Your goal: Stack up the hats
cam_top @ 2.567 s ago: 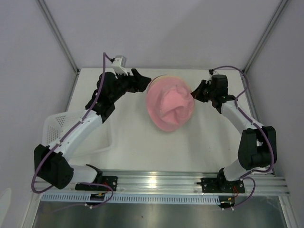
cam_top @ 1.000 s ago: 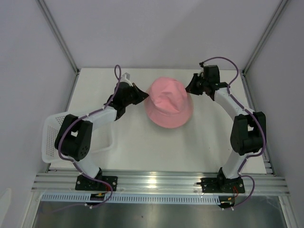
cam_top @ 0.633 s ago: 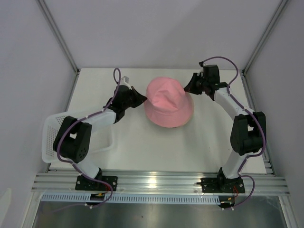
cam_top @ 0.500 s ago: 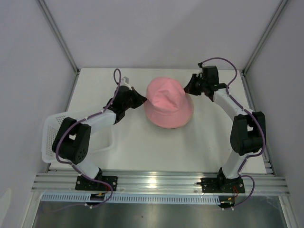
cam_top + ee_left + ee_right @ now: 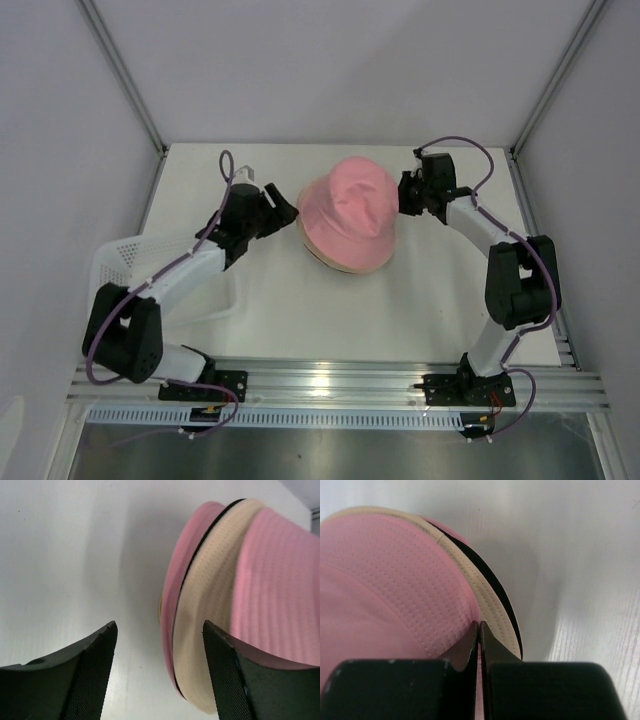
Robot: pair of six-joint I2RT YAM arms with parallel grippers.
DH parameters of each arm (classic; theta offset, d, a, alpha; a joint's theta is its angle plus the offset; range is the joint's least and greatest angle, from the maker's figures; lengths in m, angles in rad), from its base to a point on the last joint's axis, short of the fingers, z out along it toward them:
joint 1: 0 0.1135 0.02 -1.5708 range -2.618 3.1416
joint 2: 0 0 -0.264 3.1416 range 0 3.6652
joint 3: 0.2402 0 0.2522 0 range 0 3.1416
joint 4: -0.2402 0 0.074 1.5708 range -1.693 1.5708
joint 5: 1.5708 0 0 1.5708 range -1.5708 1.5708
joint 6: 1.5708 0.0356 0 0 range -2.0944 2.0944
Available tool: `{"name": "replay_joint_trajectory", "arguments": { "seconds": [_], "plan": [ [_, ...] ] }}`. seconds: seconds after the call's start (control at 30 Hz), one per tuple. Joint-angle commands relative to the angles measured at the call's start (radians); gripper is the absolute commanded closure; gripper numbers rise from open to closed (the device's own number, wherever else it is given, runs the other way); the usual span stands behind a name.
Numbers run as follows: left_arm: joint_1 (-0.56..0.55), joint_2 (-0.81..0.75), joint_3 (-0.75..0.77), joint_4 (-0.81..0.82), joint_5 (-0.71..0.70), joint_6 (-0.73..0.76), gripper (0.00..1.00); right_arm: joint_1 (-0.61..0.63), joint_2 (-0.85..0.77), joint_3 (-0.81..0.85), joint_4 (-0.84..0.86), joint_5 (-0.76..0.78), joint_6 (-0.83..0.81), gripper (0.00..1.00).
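Two arms at the hat stack: left released, right pinching

Top external: the hat stack sits on the far half of the white table, well apart from every edge. Open surface runs along the whole near side and between the stack and the white basket at the left edge. The top pink hat is crown-up; its outline is roughly round, with no marked long axis. A beige brim shows along its near side. The left gripper is just beside the left brim, with a gap. The right gripper is at the right brim. Half a second ago the left gripper was against the brim and no beige showed.

Left wrist: jaws spread wide, bare table and brim edges seen between them. Ahead lie the layered brims: lower pink brim, thin black brim, beige, then pink.

Right wrist: fingers pressed together on the top pink hat's brim, beige and black edges beneath it.
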Motion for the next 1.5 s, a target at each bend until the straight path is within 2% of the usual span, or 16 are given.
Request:
{"name": "replay_joint_trajectory", "arguments": {
  "seconds": [0.0, 0.1, 0.17, 0.27, 0.5, 0.63, 0.93, 1.03, 1.07, 1.13, 1.17, 1.3, 1.47],
  "plan": [
    [0.003, -0.178, -0.019, -0.019, -0.027, -0.039, 0.27, 0.011, -0.056, -0.053, -0.05, 0.065, -0.024, 1.0],
    [-0.001, -0.316, -0.106, 0.052, 0.024, -0.112, 0.27, 0.022, -0.1, -0.106, -0.025, 0.074, 0.004, 1.0],
    [-0.009, -0.372, -0.179, 0.14, 0.069, -0.151, 0.28, 0.03, -0.132, -0.148, 0.004, 0.077, 0.019, 1.0],
    [-0.033, -0.416, -0.21, 0.193, 0.099, -0.199, 0.3, 0.045, -0.16, -0.178, 0.028, 0.077, 0.051, 1.0],
    [-0.125, -0.375, -0.253, 0.283, 0.091, -0.263, 0.32, 0.085, -0.223, -0.28, 0.068, 0.097, 0.113, 1.0],
    [-0.128, -0.353, -0.342, 0.403, 0.09, -0.3, 0.3, 0.091, -0.239, -0.323, 0.079, 0.105, 0.124, 1.0],
    [-0.135, -0.292, -0.362, 0.519, 0.088, -0.311, 0.33, 0.11, -0.281, -0.358, 0.087, 0.122, 0.124, 1.0],
    [-0.133, -0.271, -0.352, 0.547, 0.087, -0.311, 0.47, 0.113, -0.297, -0.366, 0.09, 0.128, 0.122, 1.0],
    [-0.133, -0.263, -0.35, 0.544, 0.076, -0.318, 0.63, 0.113, -0.3, -0.369, 0.09, 0.128, 0.122, 1.0],
    [-0.135, -0.24, -0.344, 0.523, 0.056, -0.332, 0.82, 0.113, -0.301, -0.37, 0.09, 0.129, 0.122, 1.0],
    [-0.133, -0.231, -0.342, 0.501, 0.047, -0.353, 0.99, 0.113, -0.303, -0.37, 0.088, 0.129, 0.122, 1.0],
    [-0.133, -0.176, -0.344, 0.394, -0.057, -0.401, 0.99, 0.114, -0.292, -0.376, 0.094, 0.134, 0.117, 1.0],
    [-0.135, -0.078, -0.344, 0.365, -0.061, -0.41, 0.99, 0.114, -0.259, -0.379, 0.114, 0.12, 0.119, 1.0]
  ]
}}
